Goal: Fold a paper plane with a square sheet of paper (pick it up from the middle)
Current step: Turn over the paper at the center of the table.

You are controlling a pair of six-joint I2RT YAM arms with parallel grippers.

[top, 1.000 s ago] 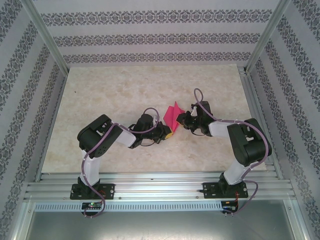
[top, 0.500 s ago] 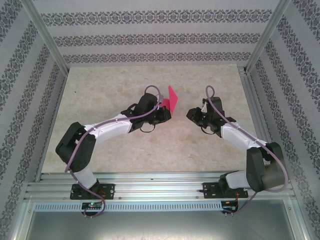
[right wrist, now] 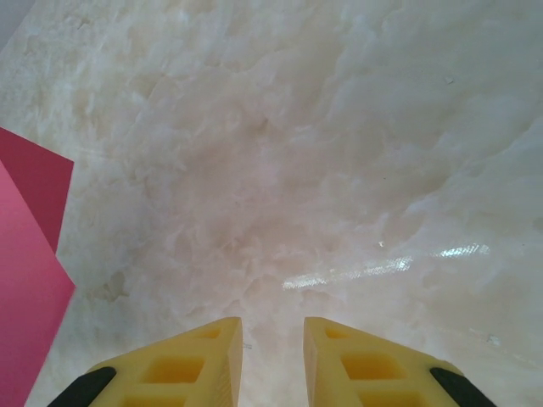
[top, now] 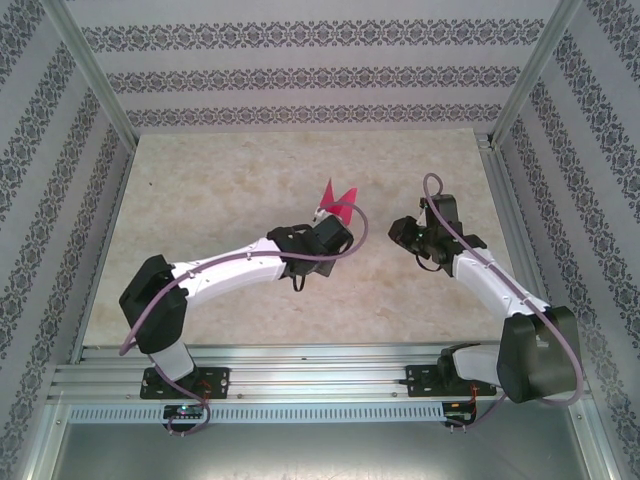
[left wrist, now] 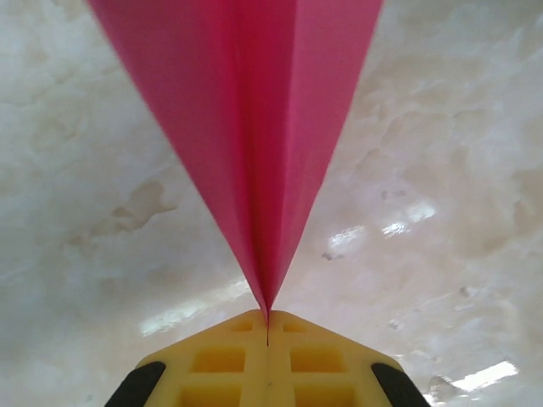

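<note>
**Overhead.** The left arm reaches across to the middle of the table (top: 220, 200). The left gripper (top: 333, 228) is clamped on the near end of the paper plane (top: 338, 206). The plane is held up off the table, and two pink tips fan out toward 12 o'clock. Its long axis runs roughly 6 to 12, across the left arm's reach. The right gripper (top: 397, 233) sits well apart at 3 o'clock of the plane, with its nose turned toward 9 o'clock, that is, toward the paper. There is bare table between them.

**Left wrist.** The yellow fingers (left wrist: 221, 365) are pressed flat together with no gap. The centre crease of the plane (left wrist: 254, 127) is pinched right at their tips. From there the paper widens straight out toward 12 o'clock, with both wings spread evenly on either side of the fold. The table below is blurred, which fits the plane being held clear of the surface.

**Right wrist.** The right gripper (right wrist: 271, 356) has its two fingers a narrow slot apart. Nothing is between them but marble. A slab of pink paper (right wrist: 25, 280) shows at 9 o'clock, off to the side and out of the fingers' line.

**Reading.** The folding looks finished or very nearly so. The left arm has the plane and the right arm is nearest to help. For the right gripper to take a wing, I judge it would have to travel toward 9 o'clock, square across the plane's long axis, and probably spread its fingers wider first. The risk is crumpling a wing if it comes in off-line.
</note>
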